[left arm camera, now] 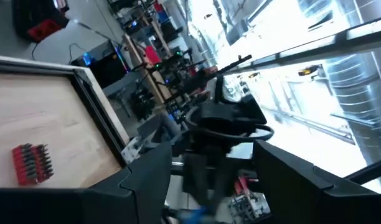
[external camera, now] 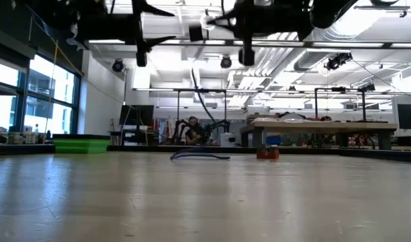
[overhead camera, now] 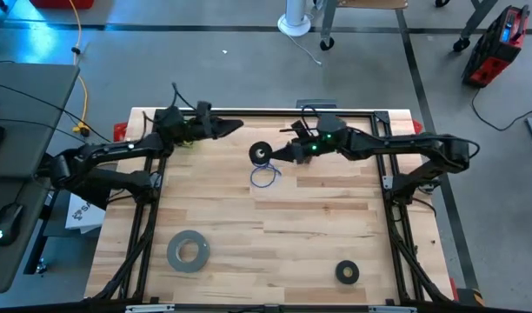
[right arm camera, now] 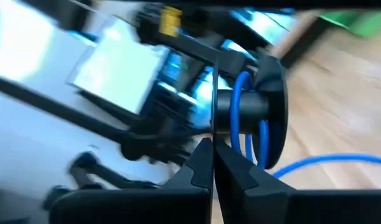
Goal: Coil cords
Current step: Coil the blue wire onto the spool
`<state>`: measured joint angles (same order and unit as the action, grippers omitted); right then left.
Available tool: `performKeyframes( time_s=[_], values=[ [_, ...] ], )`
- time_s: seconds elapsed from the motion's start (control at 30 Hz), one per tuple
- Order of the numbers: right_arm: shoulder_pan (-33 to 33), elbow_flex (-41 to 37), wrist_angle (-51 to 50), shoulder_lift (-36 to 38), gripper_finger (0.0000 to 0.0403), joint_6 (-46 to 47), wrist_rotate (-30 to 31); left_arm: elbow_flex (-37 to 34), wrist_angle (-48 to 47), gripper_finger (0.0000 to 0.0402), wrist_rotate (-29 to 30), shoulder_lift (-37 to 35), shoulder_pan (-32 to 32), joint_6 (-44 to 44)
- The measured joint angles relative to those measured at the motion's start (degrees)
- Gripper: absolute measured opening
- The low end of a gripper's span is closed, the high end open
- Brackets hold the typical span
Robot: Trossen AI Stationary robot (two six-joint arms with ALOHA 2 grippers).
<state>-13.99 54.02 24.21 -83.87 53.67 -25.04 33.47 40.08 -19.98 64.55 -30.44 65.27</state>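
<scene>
I have both arms raised over the far half of the pale wooden table (overhead camera: 318,235). My left gripper (overhead camera: 234,127) waits at far left with its fingers partly open, holding nothing. My right gripper (overhead camera: 279,156) is pinched fully shut at the small black round spool (overhead camera: 260,153), far centre, lifted off the wood. The thin blue cord (overhead camera: 265,176) runs from the spool, where a few turns sit, down to a loose loop lying just nearer. My worry: slack cord could slide off the flange or snag as I wind, since nothing tensions it.
</scene>
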Motion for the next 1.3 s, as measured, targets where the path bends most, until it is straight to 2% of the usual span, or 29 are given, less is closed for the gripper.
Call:
performKeyframes(
  time_s=[0.17,0.27,0.33,0.43,0.63,0.77,0.9,1.0,1.17,1.3],
  values=[
    [0.8,0.0,17.2,0.8,0.0000,3.4,4.0,0.0,0.2,0.0218,2.3,0.0,0.5,0.0],
    [0.4,0.0,23.4,0.3,0.0000,7.7,1.0,0.0,0.2,0.0218,2.0,0.9,1.4,0.7],
    [0.5,0.0,25.6,0.3,0.0000,8.9,-2.0,0.0,0.5,0.0218,0.6,1.7,2.2,2.0],
    [0.8,0.0,28.9,0.3,0.0000,9.3,-5.2,0.0,4.0,0.0218,-4.5,3.4,3.0,4.5],
    [2.0,0.0,29.7,0.3,0.0000,13.0,-5.7,1.9,10.2,0.0218,-7.7,5.5,6.5,7.5],
    [3.4,0.0,29.2,0.3,0.0000,19.3,-12.6,4.0,8.6,0.0218,-12.2,6.7,8.6,4.5],
    [6.4,0.0,24.8,0.3,0.0000,29.4,-22.6,4.2,7.0,0.0218,-12.2,7.5,9.0,1.7],
    [9.6,0.0,16.4,0.3,0.0000,34.1,-29.3,4.2,4.4,0.0219,-11.9,7.9,8.4,1.1],
    [15.2,0.0,-4.6,0.3,0.0000,34.6,-35.8,4.2,-0.7,0.0219,-12.7,7.8,7.9,-1.0],
    [18.6,0.0,-23.5,0.3,0.0000,30.6,-41.0,4.2,-2.6,0.0219,-14.3,7.8,8.0,-1.8]
  ],
)
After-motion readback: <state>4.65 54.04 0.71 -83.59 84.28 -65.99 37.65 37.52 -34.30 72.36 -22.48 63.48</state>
